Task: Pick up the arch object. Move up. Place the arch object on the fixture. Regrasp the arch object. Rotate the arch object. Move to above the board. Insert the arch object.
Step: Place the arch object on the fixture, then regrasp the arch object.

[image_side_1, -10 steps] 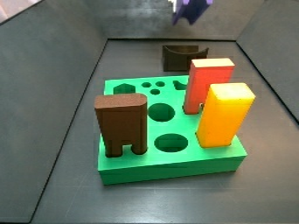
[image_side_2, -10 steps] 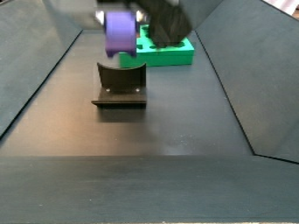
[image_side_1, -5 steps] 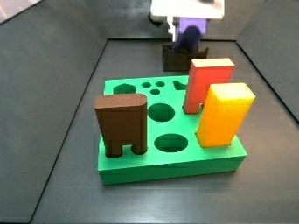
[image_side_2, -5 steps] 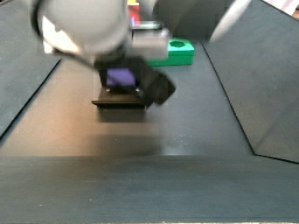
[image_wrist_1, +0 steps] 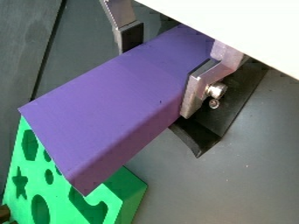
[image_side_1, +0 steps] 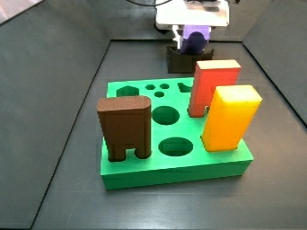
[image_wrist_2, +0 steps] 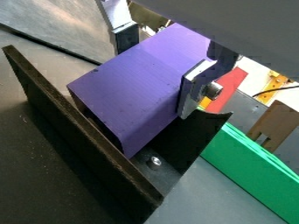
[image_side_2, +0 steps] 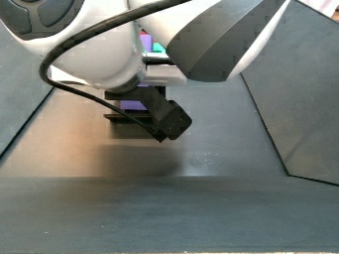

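Dark floor; gripper clamps arch object on fixture.

No readable text, labels, brand marks or numbers anywhere; gripper clamped on unmarked purple arch object above fixture.

arm hides fixture; tool tips visible in wrist views

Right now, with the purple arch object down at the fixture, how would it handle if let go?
The arch object, held by the gripper, looks rigid. Flat faces suggest it won't roll. Overhanging the fixture, it might tip.
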{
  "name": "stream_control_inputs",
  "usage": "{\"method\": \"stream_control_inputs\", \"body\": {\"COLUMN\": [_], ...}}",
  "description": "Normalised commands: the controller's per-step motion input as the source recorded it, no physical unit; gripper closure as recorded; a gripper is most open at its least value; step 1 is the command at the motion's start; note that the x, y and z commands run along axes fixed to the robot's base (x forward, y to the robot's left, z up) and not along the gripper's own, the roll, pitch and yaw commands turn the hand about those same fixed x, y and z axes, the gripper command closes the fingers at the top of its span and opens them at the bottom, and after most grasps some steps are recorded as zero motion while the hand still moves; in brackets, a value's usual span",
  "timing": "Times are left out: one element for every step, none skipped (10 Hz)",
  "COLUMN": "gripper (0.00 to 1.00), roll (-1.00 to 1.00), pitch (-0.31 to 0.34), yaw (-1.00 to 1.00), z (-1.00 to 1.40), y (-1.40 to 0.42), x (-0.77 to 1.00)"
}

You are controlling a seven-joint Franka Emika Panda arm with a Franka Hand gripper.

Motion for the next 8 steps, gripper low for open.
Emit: {"method": "stream_control_inputs", "body": {"gripper": [1.00, 1.00, 1.00, 0.00, 0.00, 0.00, 0.00, 0.00], "roll": [-0.08, -0.08, 0.00, 0.00, 0.03, 0.04, 0.05, 0.05], "pitch": [-0.103, -0.101, 0.000, 0.000, 0.079, 0.078, 0.077, 0.069], "yaw": [0.01, 0.02, 0.00, 0.00, 0.02, 0.02, 0.01, -0.01], "z": [-0.32, -0.32, -0.17, 0.00, 1.00, 1.00, 1.00, 1.00], "y": [0.01, 0.00, -0.50, 0.00, 0.00, 0.00, 0.00, 0.00], "x": [0.06, 0.06, 0.00, 0.00, 0.00, 0.00, -0.02, -0.03]}}
